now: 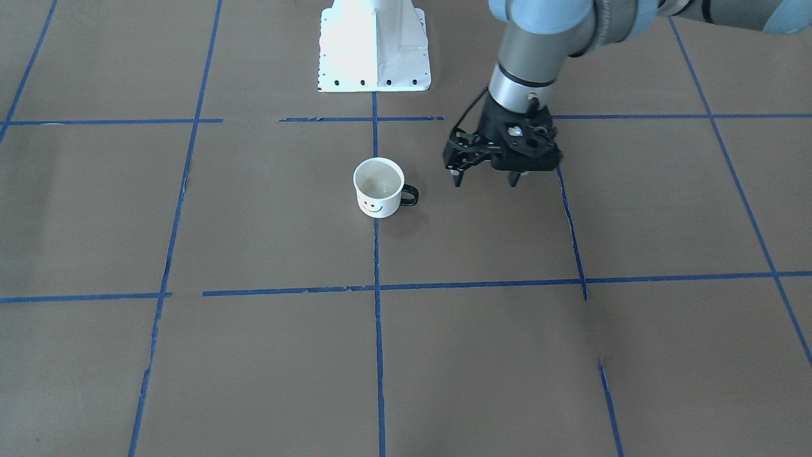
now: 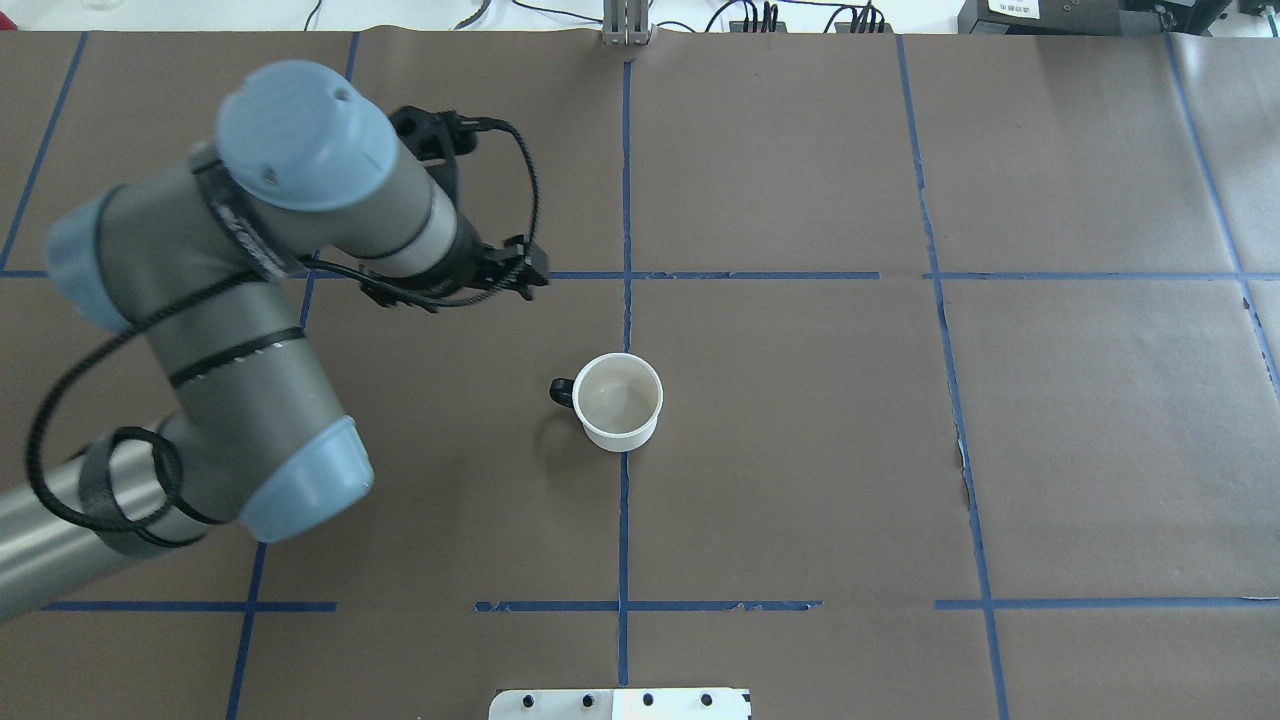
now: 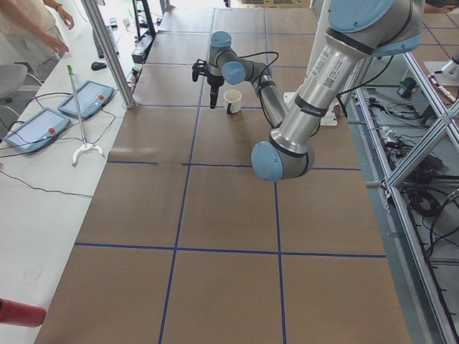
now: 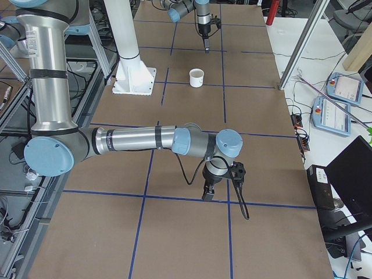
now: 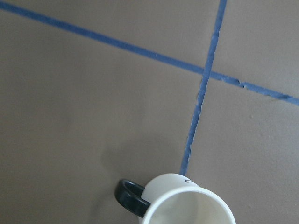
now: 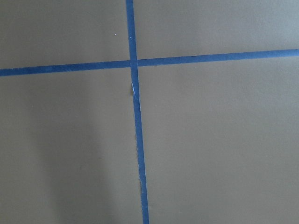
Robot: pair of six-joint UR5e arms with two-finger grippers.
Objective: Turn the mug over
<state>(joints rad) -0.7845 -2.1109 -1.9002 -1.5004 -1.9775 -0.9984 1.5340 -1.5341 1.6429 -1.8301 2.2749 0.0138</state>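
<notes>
The white mug stands upright on the brown table, mouth up, with its black smiley face turned away from the robot. Its dark handle points toward my left gripper. It also shows from overhead, in the side views, and at the bottom edge of the left wrist view. My left gripper is open and empty, fingers pointing down, beside the mug on its handle side and apart from it. My right gripper hovers low over the table far from the mug; I cannot tell whether it is open.
The robot's white base plate sits behind the mug. Blue tape lines divide the brown table cover into squares. Tablets and a person's arm are beyond the table's far edge.
</notes>
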